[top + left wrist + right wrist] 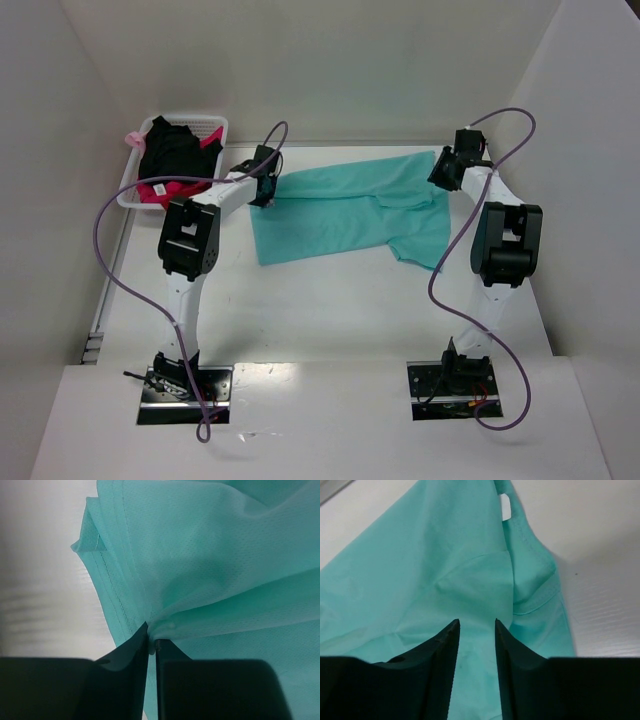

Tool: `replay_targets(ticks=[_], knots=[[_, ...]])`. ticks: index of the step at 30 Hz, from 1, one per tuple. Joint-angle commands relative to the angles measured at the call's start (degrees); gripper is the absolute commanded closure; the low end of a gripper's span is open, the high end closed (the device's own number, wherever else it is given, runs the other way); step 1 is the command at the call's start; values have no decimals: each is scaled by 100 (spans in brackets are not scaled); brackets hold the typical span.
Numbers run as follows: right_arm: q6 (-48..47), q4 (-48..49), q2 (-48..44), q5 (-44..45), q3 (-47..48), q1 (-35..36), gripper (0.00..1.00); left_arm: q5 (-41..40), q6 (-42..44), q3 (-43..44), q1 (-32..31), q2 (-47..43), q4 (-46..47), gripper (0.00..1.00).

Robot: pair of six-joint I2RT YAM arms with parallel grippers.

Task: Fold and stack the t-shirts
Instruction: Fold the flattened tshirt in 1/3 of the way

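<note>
A soft teal-green t-shirt [345,210], laid crosswise, is pinched by the left gripper [151,640]. The right gripper [476,625] is parted at its collar.

Your top external view looks down from above and behind the arm bases toward the far wall. It takes in the whole table [330,320], from near edge to far corners. Your left wrist view sits very close behind the left gripper [152,645], facing a hemmed edge of the teal t-shirt [225,555], with bare table at the picture's left. Your right wrist view is just as close behind the right gripper [476,625], facing the shirt's neck opening and a strip of bare table. All three views share that shirt, and only the top one shows it whole.
</note>
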Motion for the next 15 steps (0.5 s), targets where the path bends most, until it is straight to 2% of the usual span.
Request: replay_targets(ticks=[1, 3, 4, 7, 8, 10, 12, 13, 15], knots=[[-30, -120, -85, 133, 67, -57, 58, 12, -51, 267, 21, -305, -210, 84], [-82, -172, -85, 133, 137, -57, 52, 12, -51, 363, 21, -306, -279, 79], [-82, -173, -85, 133, 260, -57, 44, 12, -51, 417, 21, -376, -341, 73], [-82, -226, -85, 64, 584, -57, 33, 12, 10, 601, 21, -552, -394, 66], [-135, -226, -16, 63, 708, -57, 30, -40, 11, 602, 21, -604, -394, 54], [-135, -278, 195, -121, 1137, -57, 27, -128, 11, 681, 21, -771, -456, 41], [-135, -278, 371, -174, 1446, -57, 23, -242, 11, 733, 21, -903, -456, 22], [-135, -348, 468, -253, 1761, -57, 23, -243, 11, 733, 21, -904, -456, 8], [-222, -480, 819, -324, 2123, -57, 20, -243, -59, 786, 73, -904, -456, 1]])
